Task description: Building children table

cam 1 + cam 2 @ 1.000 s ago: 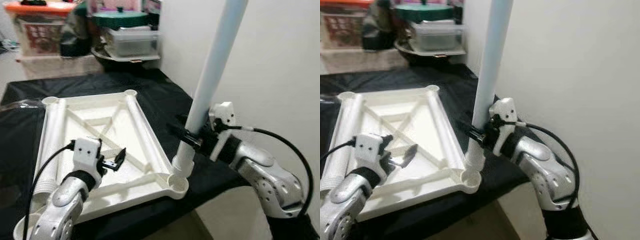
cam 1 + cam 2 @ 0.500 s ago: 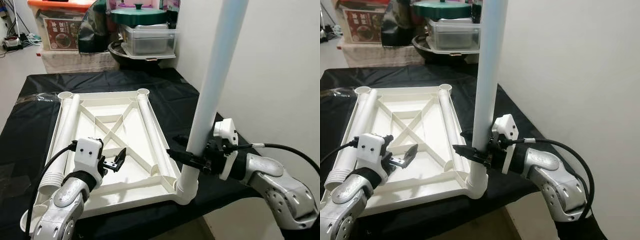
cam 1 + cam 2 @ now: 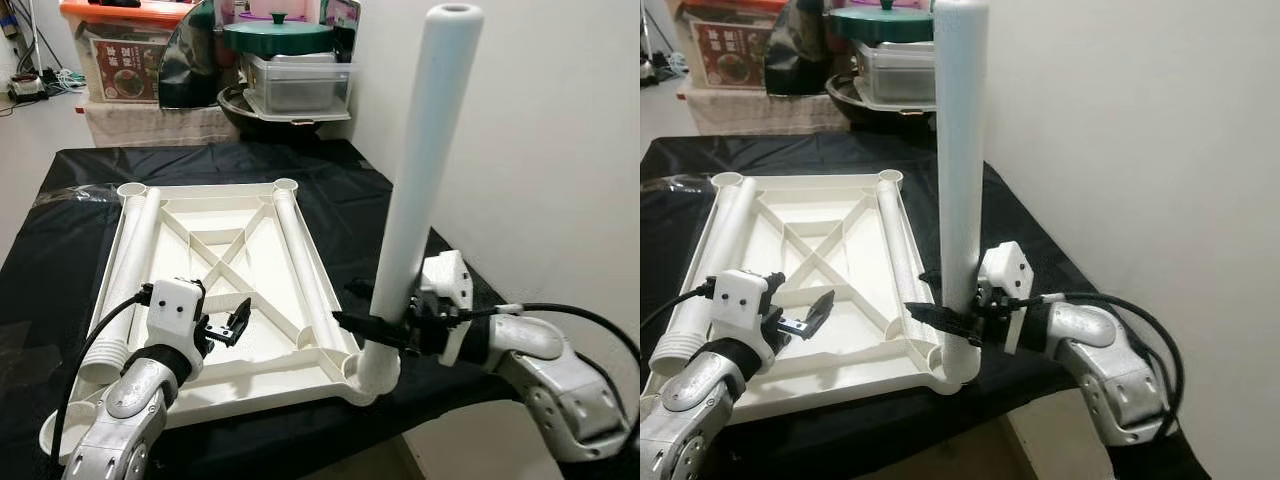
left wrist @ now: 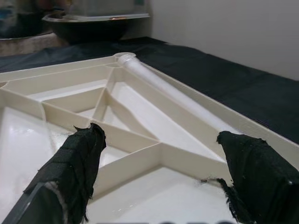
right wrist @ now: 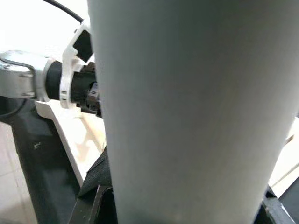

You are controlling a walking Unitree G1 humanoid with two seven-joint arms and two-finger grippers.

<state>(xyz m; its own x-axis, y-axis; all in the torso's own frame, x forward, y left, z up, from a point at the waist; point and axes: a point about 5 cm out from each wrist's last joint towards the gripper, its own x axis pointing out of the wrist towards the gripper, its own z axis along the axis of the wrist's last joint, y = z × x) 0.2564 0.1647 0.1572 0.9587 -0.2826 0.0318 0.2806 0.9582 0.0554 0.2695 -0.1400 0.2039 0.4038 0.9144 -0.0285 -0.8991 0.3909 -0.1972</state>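
Eye views: table leg (image 3: 415,190) held near upright, long axis vertical, foot over near right corner socket (image 3: 372,372) of upturned tabletop (image 3: 215,290) on black desk (image 3: 40,290). Right pincer (image 3: 375,325) clamps leg low, just above socket.

Left wrist view: left pincer (image 4: 161,179) wide, empty, over tabletop ribs.

Right wrist view: leg between fingers.

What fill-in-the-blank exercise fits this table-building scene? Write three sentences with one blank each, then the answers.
1. The right gripper is shut on the white table leg, which is held over the near right ____ socket of the tabletop.
2. The left gripper hovers over the tabletop with its fingers ____.
3. The tabletop lies upside down on a ____ cloth.

Missing words: corner; open; black
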